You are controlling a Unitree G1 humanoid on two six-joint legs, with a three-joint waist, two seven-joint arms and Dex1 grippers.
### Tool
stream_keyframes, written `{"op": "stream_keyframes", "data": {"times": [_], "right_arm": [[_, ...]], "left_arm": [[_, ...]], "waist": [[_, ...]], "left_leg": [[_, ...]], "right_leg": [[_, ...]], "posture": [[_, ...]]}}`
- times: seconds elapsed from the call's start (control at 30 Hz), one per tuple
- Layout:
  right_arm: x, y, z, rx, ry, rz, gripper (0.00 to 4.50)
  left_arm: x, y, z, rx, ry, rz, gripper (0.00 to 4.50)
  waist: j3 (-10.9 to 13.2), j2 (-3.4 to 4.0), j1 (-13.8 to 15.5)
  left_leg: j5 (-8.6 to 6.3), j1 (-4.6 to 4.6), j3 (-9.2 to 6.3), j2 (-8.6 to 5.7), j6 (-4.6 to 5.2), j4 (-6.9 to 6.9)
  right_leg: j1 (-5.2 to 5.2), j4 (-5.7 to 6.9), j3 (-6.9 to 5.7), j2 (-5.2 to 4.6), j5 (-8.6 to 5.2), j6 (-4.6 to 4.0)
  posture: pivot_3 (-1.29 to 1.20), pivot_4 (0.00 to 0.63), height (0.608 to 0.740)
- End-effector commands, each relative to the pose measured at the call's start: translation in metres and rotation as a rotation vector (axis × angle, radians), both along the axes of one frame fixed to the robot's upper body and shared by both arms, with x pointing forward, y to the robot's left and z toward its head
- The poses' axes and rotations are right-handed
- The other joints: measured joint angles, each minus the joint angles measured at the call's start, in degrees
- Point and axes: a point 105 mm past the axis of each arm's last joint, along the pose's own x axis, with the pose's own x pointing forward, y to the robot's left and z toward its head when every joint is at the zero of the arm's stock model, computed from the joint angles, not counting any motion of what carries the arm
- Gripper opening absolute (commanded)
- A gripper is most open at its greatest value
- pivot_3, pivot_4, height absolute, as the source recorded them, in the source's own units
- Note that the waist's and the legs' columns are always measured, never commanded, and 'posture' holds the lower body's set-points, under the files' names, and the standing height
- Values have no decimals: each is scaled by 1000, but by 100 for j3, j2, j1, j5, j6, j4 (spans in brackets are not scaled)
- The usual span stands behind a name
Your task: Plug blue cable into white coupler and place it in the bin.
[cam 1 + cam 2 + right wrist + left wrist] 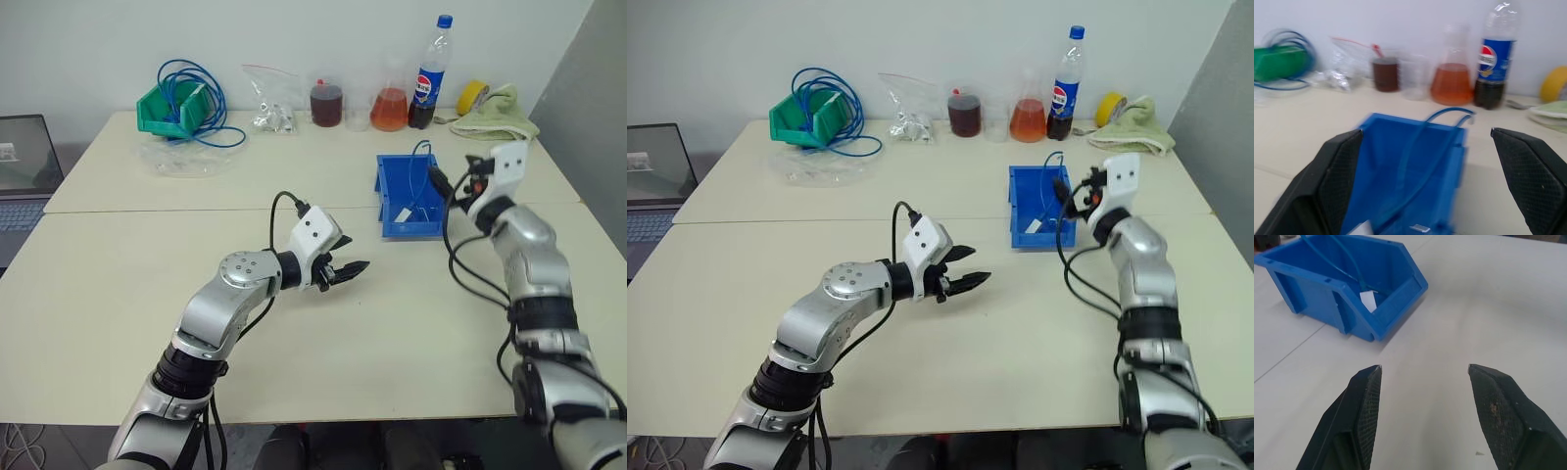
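The blue bin (386, 186) stands right of the table's middle. Inside it lies the thin blue cable (1347, 264), one loop rising over the bin's back edge (423, 147). The white coupler (403, 214) rests on the bin floor near the sloped front lip, at the cable's end. My right gripper (443, 182) hovers at the bin's right side, open and empty, looking over the bin (1400, 161). My left gripper (353, 269) hangs low over the bare table, left of and nearer than the bin, also open with nothing in it.
Along the back edge stand a green bin with a big blue cable bundle (176, 108), a clear bag (274, 98), a dark jar (326, 103), an orange flask (389, 108), a cola bottle (429, 73), yellow tape (472, 96) and a cloth (500, 117). A laptop (24, 166) sits far left.
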Motion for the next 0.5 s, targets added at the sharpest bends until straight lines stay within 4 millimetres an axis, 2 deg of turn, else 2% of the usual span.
{"op": "stream_keyframes", "data": {"times": [0.03, 0.07, 0.13, 0.2, 0.23, 0.37, 0.5], "right_arm": [[-57, 22, 18, 32, -101, 180, 4447], [-63, 24, 13, 36, -86, 190, 4447], [-89, 38, -19, -16, -7, 248, 4447], [-101, 44, -42, -24, 57, 233, 4447], [-101, 44, -50, -36, 64, 199, 4447], [-101, 43, -81, -45, 80, 40, 4447], [-95, 37, -93, -17, 43, -110, 4447]], "left_arm": [[-3, 6, 12, -30, -93, 33, 2956], [-3, 8, 11, -33, -93, 42, 2956], [-2, 19, 9, -67, -111, 122, 2956], [1, 31, 5, -89, -116, 216, 2956], [2, 36, 3, -87, -124, 247, 2956], [9, 59, -3, -81, -220, 464, 2956], [11, 87, -10, -129, -271, 696, 2956]], "waist": [[1, 0, 12], [2, -1, -1], [3, -1, 6], [6, -10, 15], [9, -8, 12], [12, 1, -11], [12, 1, 2]], "left_leg": [[-1, 1, -8, -9, 1, -3], [-1, 2, -10, -11, 2, 1], [-10, 30, -14, -15, 22, 16], [-11, 76, -17, -14, 25, 9], [-12, 114, -14, -14, 26, 3], [-11, 121, -15, -16, 25, 5], [-11, 122, -28, -5, 24, 3]], "right_leg": [[3, 0, 3, 0, 0, 0], [3, 3, 4, -1, 0, 0], [32, 4, 17, 0, 15, 26], [80, -1, 9, 7, 13, 25], [117, -3, 4, 13, 5, 14], [106, 5, 19, 31, 6, 16], [106, 6, 15, 44, 6, 14]], "posture": [[0, 150, 740], [0, 150, 740], [0, 150, 740], [0, 150, 740], [0, 150, 740], [0, 150, 740], [0, 150, 740]]}}
